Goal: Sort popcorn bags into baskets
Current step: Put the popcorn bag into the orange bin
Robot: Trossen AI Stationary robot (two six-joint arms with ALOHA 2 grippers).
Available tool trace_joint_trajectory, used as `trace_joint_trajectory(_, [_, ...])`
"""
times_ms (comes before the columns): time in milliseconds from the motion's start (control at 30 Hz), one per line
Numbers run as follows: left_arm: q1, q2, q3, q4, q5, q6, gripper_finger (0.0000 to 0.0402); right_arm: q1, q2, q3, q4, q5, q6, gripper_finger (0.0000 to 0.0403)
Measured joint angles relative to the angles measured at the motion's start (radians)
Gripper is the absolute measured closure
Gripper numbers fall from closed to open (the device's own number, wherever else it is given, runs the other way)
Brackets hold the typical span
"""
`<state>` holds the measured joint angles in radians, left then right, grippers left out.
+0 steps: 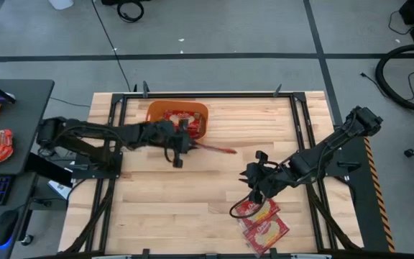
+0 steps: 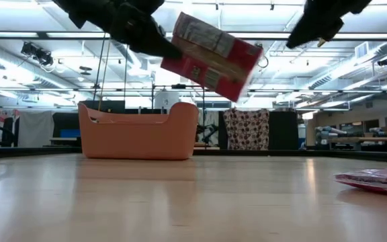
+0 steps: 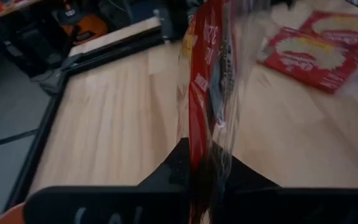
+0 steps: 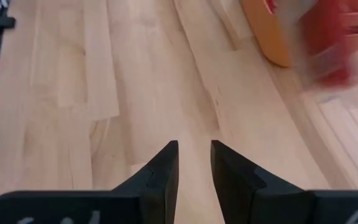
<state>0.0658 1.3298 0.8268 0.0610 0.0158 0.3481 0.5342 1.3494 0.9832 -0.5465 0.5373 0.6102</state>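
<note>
Two dark, matte black jointed arms are seen at left and right of the high view. Each ends in a gripper, the left gripper (image 3: 207,180) and the right gripper (image 4: 194,163), with wedge-shaped black fingers (image 4: 160,171) mounted on a flat black bar (faint pale markings are printed on it).

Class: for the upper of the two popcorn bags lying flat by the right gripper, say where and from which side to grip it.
The upper popcorn bag lies flat, overlapping the lower bag. I would have the right gripper come from above and pinch its free edge nearest the gripper, since a flat packet offers only thin edges.
</note>
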Motion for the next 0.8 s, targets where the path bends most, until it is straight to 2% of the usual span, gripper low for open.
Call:
trace_joint_trajectory(133, [0.092,-0.050,-0.012,-0.004,0.087,0.007,0.0377,0.014,0.014,-0.001,-0.006,0.024,0.001,0.0305])
trace_joint_trajectory(467, [0.375,-0.115,-0.227,0.259,0.283,-0.023,0.0377,0.018,0.019,-0.023,0.000,0.028,0.025,0.0305])
trace_joint_trajectory(633, [0.531,-0.121,-0.245,0.253,0.449,-0.054,0.0377,0.018,0.019,-0.024,0.014,0.029,0.026,0.0305])
trace_joint_trajectory(800, [0.648,-0.121,-0.245,0.219,0.492,-0.052,0.0377,0.018,0.019,-0.024,0.020,0.025,0.026,0.0306])
